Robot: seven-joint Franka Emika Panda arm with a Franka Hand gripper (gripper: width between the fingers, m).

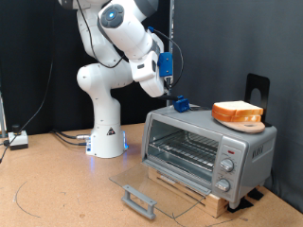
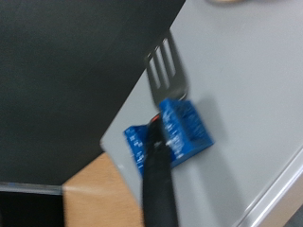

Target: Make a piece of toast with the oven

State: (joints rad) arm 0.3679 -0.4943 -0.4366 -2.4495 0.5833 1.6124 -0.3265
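Observation:
The oven (image 1: 204, 151) stands at the exterior view's right with its glass door (image 1: 156, 187) folded down flat and its grey bar handle (image 1: 139, 200) out front. The wire rack (image 1: 185, 149) inside looks empty. Two slices of toast (image 1: 237, 113) lie stacked on a wooden board on the right of the oven's top. My gripper (image 1: 171, 93) hovers over the top's left rear corner, just above a blue-wrapped fork (image 1: 180, 105). The wrist view shows the fork's tines (image 2: 167, 62), its blue wrap (image 2: 172, 132) and its black handle (image 2: 157, 184) over the oven's top (image 2: 251, 104); no fingers show.
The oven rests on a wooden base (image 1: 204, 196) on the brown table. Round knobs (image 1: 227, 166) are on its right front panel. A black stand (image 1: 258, 90) rises behind the oven. The robot's white base (image 1: 106, 132) stands left of it, with cables (image 1: 19, 140) at far left.

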